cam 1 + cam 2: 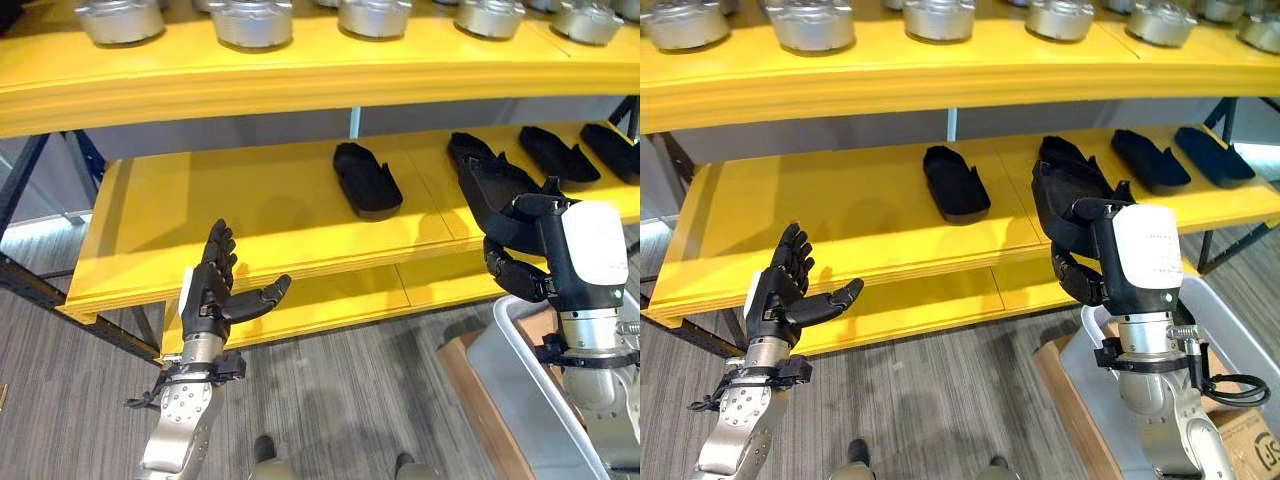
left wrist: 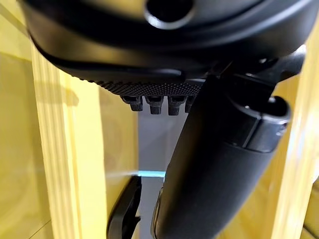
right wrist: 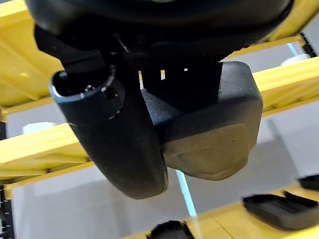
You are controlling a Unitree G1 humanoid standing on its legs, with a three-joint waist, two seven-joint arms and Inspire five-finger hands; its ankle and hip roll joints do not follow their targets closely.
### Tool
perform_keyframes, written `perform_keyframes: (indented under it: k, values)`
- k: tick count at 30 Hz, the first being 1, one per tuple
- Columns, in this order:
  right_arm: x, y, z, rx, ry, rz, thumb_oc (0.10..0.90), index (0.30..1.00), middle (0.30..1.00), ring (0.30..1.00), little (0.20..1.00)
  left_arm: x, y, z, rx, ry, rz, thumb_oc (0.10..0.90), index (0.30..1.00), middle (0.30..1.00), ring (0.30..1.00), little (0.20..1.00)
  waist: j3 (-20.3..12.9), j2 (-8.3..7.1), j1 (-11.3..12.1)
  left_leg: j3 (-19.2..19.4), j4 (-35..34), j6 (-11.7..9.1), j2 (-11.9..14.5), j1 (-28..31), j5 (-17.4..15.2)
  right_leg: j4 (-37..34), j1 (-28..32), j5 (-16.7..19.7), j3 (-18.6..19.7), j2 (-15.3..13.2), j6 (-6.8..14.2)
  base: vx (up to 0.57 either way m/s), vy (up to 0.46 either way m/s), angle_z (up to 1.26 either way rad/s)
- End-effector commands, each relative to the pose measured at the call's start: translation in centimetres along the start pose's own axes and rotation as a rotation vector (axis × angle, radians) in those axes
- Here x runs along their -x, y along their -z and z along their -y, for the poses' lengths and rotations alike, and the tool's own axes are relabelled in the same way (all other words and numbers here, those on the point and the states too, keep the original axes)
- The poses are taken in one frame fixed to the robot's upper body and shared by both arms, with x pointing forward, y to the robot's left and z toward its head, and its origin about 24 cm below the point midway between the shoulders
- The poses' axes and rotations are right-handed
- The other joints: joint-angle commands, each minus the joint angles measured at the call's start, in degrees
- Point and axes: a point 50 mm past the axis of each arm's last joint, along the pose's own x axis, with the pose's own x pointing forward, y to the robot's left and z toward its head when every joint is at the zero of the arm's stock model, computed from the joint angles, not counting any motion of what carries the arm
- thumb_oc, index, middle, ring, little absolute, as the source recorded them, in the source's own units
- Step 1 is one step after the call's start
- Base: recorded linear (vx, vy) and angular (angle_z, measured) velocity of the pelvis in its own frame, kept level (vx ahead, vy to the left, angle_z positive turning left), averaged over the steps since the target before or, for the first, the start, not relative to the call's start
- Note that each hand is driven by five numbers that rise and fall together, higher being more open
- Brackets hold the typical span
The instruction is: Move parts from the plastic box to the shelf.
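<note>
My right hand is shut on a long black moulded part, held up in front of the yellow middle shelf, at its front edge. In the right wrist view the thumb and fingers clamp the black part. Four more black parts lie on that shelf: one in the middle, one behind the held part and two at the right. The translucent plastic box stands low at the right, under my right arm. My left hand hovers open and empty in front of the shelf's left part.
Round metal parts line the upper yellow shelf. A lower yellow shelf sits under the middle one. A cardboard box stands beside the plastic box. Dark frame legs run at the left.
</note>
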Motion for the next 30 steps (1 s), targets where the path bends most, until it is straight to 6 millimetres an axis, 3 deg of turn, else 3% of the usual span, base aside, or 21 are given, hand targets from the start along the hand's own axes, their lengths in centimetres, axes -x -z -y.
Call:
perform_keyframes:
  k: [1, 10, 12, 14, 22, 30]
  values:
    - [-4.4, -2.9, 3.9, 0.025, 0.262, 0.229, 0.4, 0.3, 0.3, 0.3, 0.3, -1.0, -4.5, 0.6, -0.017, 0.068, 0.242, 0.9, 1.0, 1.0, 1.0, 1.0, -6.6, -2.82, 0.7, 0.5, 3.6, 1.2, 1.7, -1.3, -2.5, -0.5, 2.7, -0.3, 0.5, -1.4, -1.0, 0.05, 0.004, 0.08]
    - [-7.5, -2.8, 0.9, -0.231, 0.159, 0.177, 0.4, 0.3, 0.3, 0.3, 0.3, -1.1, -3.7, 0.9, 0.014, 0.089, 0.186, 0.9, 1.0, 1.0, 1.0, 1.0, -5.8, -4.79, 5.3, -1.7, 4.7, 1.3, 1.1, -2.4, -2.6, -1.7, 5.8, -0.3, -2.5, -1.4, -1.1, 0.03, -0.014, 0.16]
    - [-8.7, -2.9, 0.3, -0.283, 0.143, 0.166, 0.4, 0.3, 0.3, 0.3, 0.3, -1.0, -3.5, 1.0, 0.023, 0.098, 0.171, 0.9, 1.0, 1.0, 1.0, 1.0, -5.3, -5.18, 7.3, -2.6, 5.3, 1.2, 0.9, -3.0, -2.7, -1.9, 6.6, -0.5, -3.6, -1.3, -1.3, 0.02, -0.03, 0.26]
    - [-9.8, -3.3, -0.1, -0.319, 0.134, 0.172, 0.4, 0.3, 0.3, 0.3, 0.3, -0.9, -3.4, 1.0, 0.033, 0.107, 0.159, 0.9, 1.0, 1.0, 1.0, 1.0, -4.8, -5.23, 9.1, -3.5, 6.0, 1.1, 0.7, -4.0, -2.8, -1.7, 7.0, -0.9, -4.5, -1.4, -1.5, 0.0, -0.025, 0.21]
    - [-12.6, -3.1, -0.9, -0.371, 0.126, 0.128, 0.4, 0.3, 0.3, 0.3, 0.3, -1.2, -3.5, 1.4, 0.047, 0.13, 0.157, 0.9, 1.0, 1.0, 1.0, 1.0, -2.7, -5.01, 12.2, -7.9, 9.3, 0.9, -1.1, -8.5, -3.1, 0.1, 7.9, -2.6, -7.9, -1.4, -2.2, -0.02, -0.025, 0.3]
    - [-16.2, -2.8, -0.8, -0.3, 0.142, 0.089, 0.4, 0.3, 0.3, 0.3, 0.3, -1.7, -4.4, 1.2, 0.047, 0.143, 0.189, 0.9, 1.0, 1.0, 1.0, 1.0, 0.0, -4.0, 16.5, -12.0, 12.3, 1.7, -3.5, -13.6, -3.7, 2.4, 6.7, -3.7, -11.7, -2.0, -2.5, -0.01, -0.006, 0.33]
